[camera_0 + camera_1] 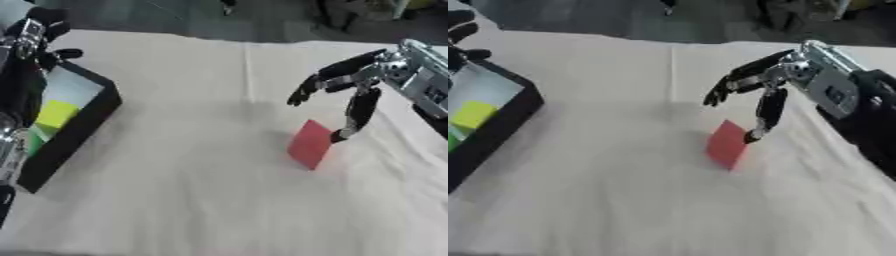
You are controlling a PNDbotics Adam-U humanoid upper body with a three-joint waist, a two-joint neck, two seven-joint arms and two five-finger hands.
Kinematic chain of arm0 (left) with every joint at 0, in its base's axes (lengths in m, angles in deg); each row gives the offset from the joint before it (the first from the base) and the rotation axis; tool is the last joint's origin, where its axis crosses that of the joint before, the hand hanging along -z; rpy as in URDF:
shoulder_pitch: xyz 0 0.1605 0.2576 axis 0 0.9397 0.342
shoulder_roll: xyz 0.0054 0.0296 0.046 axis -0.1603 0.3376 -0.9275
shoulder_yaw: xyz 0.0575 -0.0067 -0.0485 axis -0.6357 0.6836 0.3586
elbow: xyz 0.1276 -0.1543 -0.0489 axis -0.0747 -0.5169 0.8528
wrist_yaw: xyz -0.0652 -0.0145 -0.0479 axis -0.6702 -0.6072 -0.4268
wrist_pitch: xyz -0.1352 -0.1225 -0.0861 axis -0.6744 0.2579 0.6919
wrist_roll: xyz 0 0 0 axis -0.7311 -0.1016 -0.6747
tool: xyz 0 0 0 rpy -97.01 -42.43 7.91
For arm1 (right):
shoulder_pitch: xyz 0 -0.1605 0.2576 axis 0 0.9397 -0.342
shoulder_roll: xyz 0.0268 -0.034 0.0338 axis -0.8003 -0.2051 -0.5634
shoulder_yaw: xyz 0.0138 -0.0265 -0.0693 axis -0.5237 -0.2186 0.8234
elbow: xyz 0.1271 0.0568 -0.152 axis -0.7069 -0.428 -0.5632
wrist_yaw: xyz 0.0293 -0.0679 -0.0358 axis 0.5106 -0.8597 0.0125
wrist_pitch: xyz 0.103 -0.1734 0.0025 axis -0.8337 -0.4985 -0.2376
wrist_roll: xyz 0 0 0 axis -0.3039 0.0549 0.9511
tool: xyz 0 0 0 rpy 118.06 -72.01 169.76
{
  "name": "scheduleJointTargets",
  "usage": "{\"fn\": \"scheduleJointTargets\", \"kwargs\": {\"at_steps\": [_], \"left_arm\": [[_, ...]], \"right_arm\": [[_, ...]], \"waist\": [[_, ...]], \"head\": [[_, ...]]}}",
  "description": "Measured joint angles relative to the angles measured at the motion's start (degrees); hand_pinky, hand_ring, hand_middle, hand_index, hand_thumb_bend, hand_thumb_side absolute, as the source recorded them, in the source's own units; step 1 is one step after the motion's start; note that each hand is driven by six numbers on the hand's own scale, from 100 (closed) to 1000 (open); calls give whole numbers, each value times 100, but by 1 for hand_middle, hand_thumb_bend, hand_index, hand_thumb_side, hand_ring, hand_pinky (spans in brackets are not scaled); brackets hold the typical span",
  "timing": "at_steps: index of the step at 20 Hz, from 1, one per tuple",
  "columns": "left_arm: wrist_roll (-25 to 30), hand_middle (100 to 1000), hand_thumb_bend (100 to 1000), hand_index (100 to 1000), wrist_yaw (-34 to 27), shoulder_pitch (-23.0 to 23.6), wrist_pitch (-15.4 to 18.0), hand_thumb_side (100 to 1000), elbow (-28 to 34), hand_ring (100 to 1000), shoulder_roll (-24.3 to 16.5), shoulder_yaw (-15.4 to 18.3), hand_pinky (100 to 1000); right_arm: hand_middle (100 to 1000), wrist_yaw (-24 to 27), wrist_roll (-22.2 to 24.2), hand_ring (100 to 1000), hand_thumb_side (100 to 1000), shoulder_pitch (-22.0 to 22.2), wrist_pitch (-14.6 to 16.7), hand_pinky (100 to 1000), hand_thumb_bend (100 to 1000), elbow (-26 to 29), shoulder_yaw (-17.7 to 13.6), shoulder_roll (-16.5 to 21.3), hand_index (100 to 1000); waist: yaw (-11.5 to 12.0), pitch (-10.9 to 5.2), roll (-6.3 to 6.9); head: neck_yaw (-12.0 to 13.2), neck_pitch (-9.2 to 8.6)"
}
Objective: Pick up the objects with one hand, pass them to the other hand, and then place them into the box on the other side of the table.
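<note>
Pick-up step, by the look of it. Your right hand (354,82) comes in from the upper right of the frame, fingers spread and mostly straight. One digit points down with its tip at the upper right edge of the red block (310,144). Nothing is curled round the block, so it isn't gripped yet.

The red block sits right of centre on the cloth-covered table (192,190), lying flat, turned at an angle.

The black box (83,127) is at the left edge, with a yellow block (57,114) and something green inside.

Your left hand (35,30) shows in the upper left corner above the box; I can't tell its finger state.

Next move, I'd judge: close fingers and thumb round the red block, lift, carry it leftward for the handover.
</note>
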Motion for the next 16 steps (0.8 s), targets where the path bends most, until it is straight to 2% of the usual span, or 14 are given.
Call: {"fn": "scheduleJointTargets", "kwargs": {"at_steps": [3, 6, 11, 16], "left_arm": [[-8, 840, 100, 792, 0, 22, 0, 743, -11, 922, -1, 0, 750], [-17, 839, 100, 792, 0, 34, 5, 743, -34, 922, -2, 1, 747], [-30, 839, 100, 789, 0, 34, 9, 749, -37, 933, -2, 1, 749], [-35, 839, 100, 787, 0, 31, 6, 746, -38, 934, -2, 1, 747]], "right_arm": [[870, -106, -77, 912, 106, -135, 81, 952, 562, -76, 63, 22, 984], [871, -192, -163, 913, 116, -272, 167, 952, 559, -87, 161, 39, 984], [849, -203, -265, 896, 152, -307, 269, 939, 476, -169, 359, 5, 970], [842, -41, -302, 893, 173, -283, 307, 933, 436, -300, 540, -129, 965]], "waist": [[-26, 0, 0], [-48, 0, 0], [-34, 0, 0], [-14, 0, 0]], "head": [[3, 3], [5, 13], [5, 26], [5, 26]]}}
